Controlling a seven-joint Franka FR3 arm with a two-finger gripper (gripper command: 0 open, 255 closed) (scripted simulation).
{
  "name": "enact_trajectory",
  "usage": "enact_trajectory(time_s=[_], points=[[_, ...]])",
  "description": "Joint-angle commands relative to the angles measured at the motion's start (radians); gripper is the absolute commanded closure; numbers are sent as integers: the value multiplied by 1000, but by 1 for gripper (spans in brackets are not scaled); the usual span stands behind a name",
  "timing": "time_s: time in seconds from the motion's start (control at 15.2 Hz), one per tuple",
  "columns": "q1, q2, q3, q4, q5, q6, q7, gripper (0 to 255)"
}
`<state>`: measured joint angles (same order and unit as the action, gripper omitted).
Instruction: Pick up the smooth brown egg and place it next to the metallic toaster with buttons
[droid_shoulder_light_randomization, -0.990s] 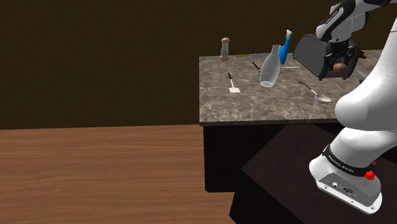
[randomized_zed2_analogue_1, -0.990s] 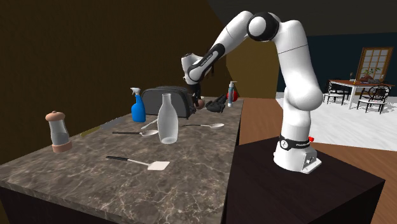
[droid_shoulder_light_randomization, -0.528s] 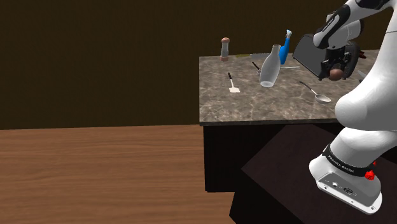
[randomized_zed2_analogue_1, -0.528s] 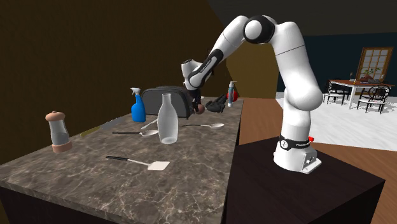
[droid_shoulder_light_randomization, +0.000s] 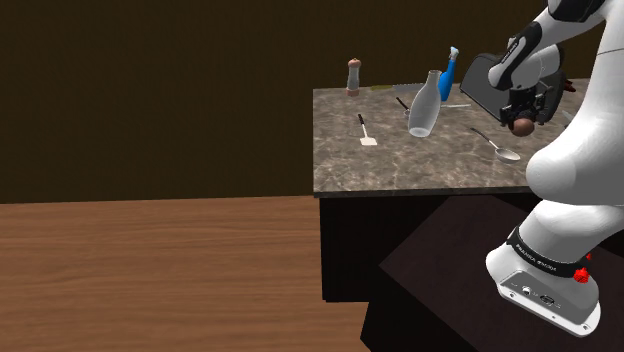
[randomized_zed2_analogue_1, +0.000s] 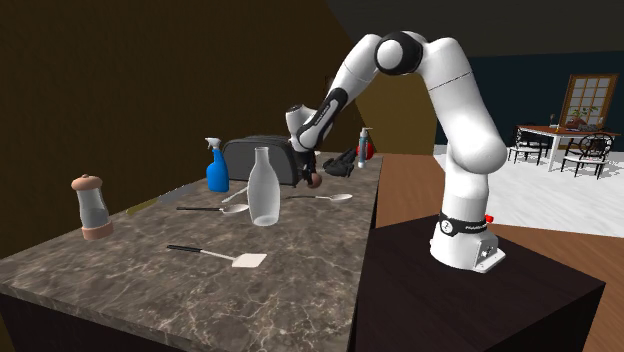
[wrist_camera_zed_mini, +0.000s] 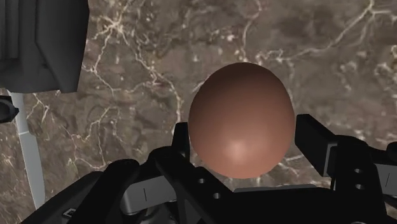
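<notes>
A smooth brown egg (wrist_camera_zed_mini: 242, 118) is clasped between the two black fingers of my gripper (wrist_camera_zed_mini: 245, 149). In the shoulder view the gripper (droid_shoulder_light_randomization: 522, 116) hangs low over the marble counter (droid_shoulder_light_randomization: 420, 165), with the egg (droid_shoulder_light_randomization: 522, 126) at its tip. It is just in front of the dark metallic toaster (droid_shoulder_light_randomization: 488, 84). From the second exterior view the egg (randomized_zed2_analogue_1: 315, 180) is right beside the toaster (randomized_zed2_analogue_1: 258, 158), close above the countertop. In the wrist view the toaster's corner (wrist_camera_zed_mini: 38, 44) shows off to one side of the egg.
On the counter stand a clear glass bottle (droid_shoulder_light_randomization: 424, 105), a blue spray bottle (droid_shoulder_light_randomization: 449, 75) and a grinder (droid_shoulder_light_randomization: 353, 77). A spatula (droid_shoulder_light_randomization: 366, 130) and a spoon (droid_shoulder_light_randomization: 497, 145) lie flat. Another bottle (randomized_zed2_analogue_1: 363, 146) and a black object (randomized_zed2_analogue_1: 342, 160) sit behind the gripper.
The gripper, still holding the egg, has come down toward the countertop beside the toaster and shifted slightly to the shoulder view's left.
</notes>
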<state>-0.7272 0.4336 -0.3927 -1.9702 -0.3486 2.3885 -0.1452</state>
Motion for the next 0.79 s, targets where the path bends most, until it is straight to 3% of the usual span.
enact_trajectory(time_s=[0.0, 0.53, 0.59, 0.73], points=[[-2, 23, 2, -3, 1, 25, 9, 255], [-2, 23, 2, -3, 1, 25, 9, 255], [-2, 24, 2, -1, 2, 24, 9, 0], [0, 19, 1, -10, -1, 27, 12, 0]])
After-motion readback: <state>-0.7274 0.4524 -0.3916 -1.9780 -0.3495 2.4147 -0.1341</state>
